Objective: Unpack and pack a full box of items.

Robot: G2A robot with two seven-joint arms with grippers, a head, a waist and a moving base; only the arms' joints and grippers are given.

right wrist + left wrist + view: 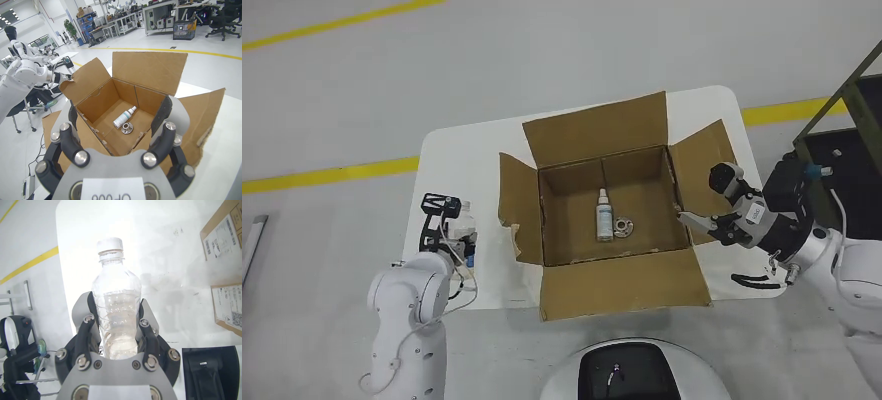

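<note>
An open cardboard box (604, 275) stands mid-table with its flaps spread. On its floor lie a white spray bottle (603, 216) (124, 116) and a small metal flange (624, 227) (127, 128). My left gripper (457, 232) (116, 315) is over the table's left part, outside the box, shut on a clear plastic bottle (116, 298) with a white cap. My right gripper (697, 222) (121, 115) hovers at the box's right wall, open, with nothing between its fingers.
The white table (472, 160) has bare room on its left side and behind the box. A dark metal frame (842, 110) stands off the table's right end. Yellow floor lines (332, 175) run behind.
</note>
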